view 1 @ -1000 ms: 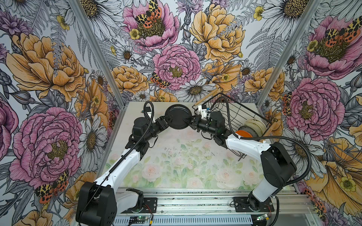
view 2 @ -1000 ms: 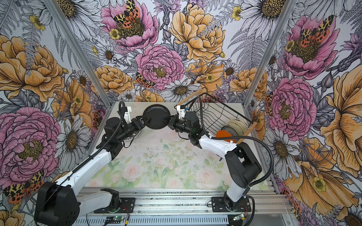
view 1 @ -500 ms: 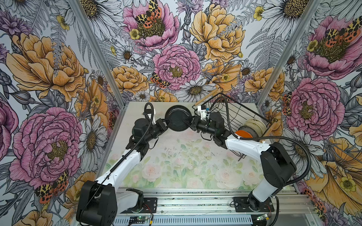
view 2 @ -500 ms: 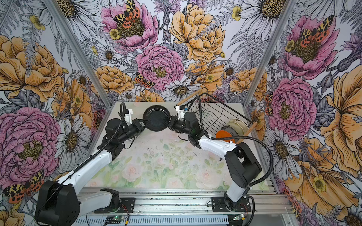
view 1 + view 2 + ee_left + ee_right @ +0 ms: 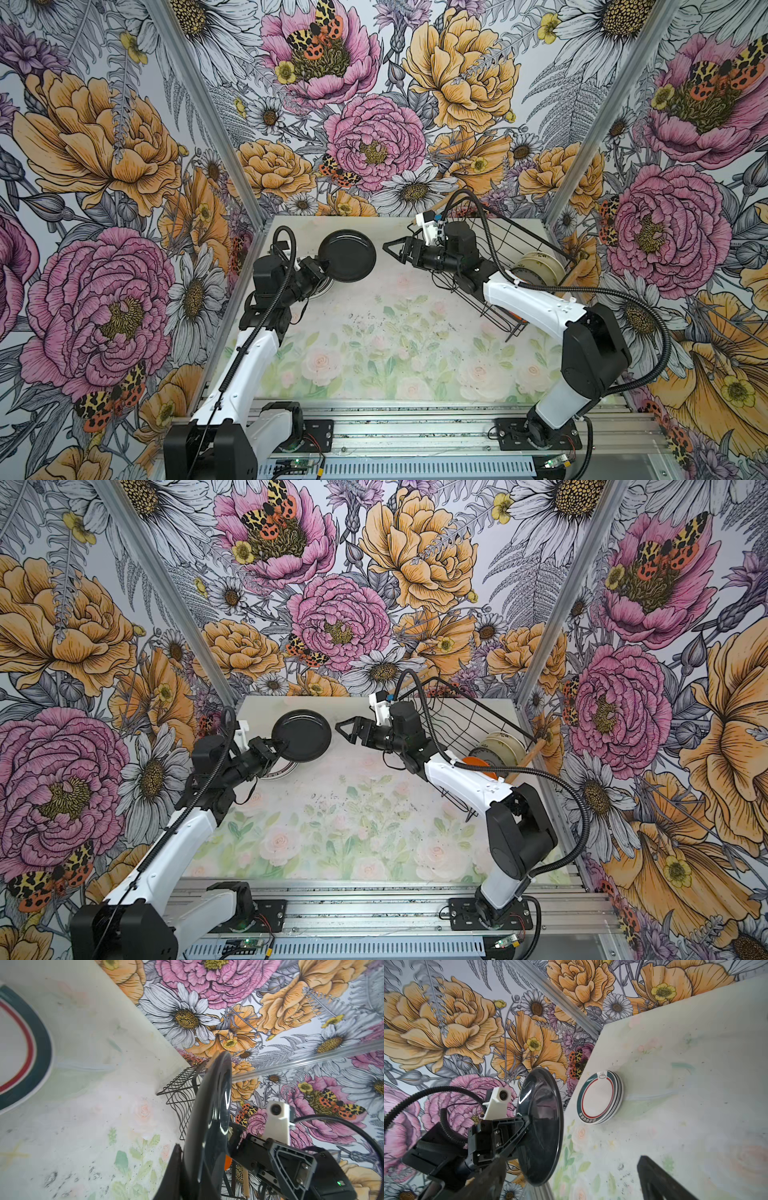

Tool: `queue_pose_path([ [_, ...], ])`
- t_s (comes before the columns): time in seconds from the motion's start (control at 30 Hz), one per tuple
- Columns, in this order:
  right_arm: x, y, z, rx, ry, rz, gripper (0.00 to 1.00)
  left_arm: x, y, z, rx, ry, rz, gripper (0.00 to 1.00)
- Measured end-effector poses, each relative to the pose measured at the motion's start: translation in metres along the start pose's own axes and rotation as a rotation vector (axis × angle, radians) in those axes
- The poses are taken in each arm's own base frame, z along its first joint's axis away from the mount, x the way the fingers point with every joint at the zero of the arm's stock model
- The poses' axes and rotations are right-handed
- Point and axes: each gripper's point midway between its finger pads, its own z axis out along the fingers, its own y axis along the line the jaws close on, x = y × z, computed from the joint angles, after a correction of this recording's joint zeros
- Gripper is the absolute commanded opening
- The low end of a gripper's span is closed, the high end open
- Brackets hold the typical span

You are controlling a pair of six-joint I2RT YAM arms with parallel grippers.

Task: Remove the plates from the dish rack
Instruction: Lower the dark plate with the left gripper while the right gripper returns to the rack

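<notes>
**Left fingers** (image 5: 268, 744): closed on the rim of the black plate (image 5: 347, 255), at the edge nearest the left arm. The plate hangs clear of the counter (image 5: 395, 332), toward its far left corner, with its hollow face turned up toward the top views. In the left wrist view the plate (image 5: 212, 1115) shows edge-on. One dark finger lies against one face, and the other finger lies against the other face.

**Right fingers** (image 5: 652, 1184): spread wide and holding nothing. They point at the plate's opposite edge, near it but apart. Bare counter shows between them and the rim in both top views.

**Stack** (image 5: 600, 1098): white plates with a green rim and a red ring. They lie flat on the counter below the held plate and are partly covered by the left arm in both top views.

**Rack** (image 5: 498, 237): black wire, at the far right of the counter, partly behind the right arm. Cream plates (image 5: 540, 268) stand on edge at its right end. An orange plate (image 5: 482, 764) sits beside them, partly hidden by the arm.
</notes>
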Motion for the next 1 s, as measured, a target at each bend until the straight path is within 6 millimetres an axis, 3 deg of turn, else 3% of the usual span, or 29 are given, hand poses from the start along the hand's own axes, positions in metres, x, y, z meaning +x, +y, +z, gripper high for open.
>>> queue_pose_path([
  [0.17,-0.025,-0.015,-0.042,0.252,-0.095,-0.223,1.00,0.012,0.038,-0.012,-0.169,0.017,-0.057,0.00],
  [0.4,-0.080,-0.047,-0.147,0.761,-0.378,-0.436,1.00,0.033,0.074,-0.015,-0.312,0.030,-0.088,0.00],
  [0.57,-0.094,-0.087,-0.204,1.030,-0.453,-0.444,1.00,0.066,0.089,-0.008,-0.364,0.087,-0.075,0.00],
  [0.73,-0.091,-0.126,-0.232,1.157,-0.418,-0.414,0.99,0.089,0.095,0.003,-0.366,0.113,-0.058,0.00],
  [1.0,-0.087,-0.142,-0.242,1.194,-0.379,-0.402,1.00,0.099,0.124,0.010,-0.409,0.099,-0.076,0.01],
])
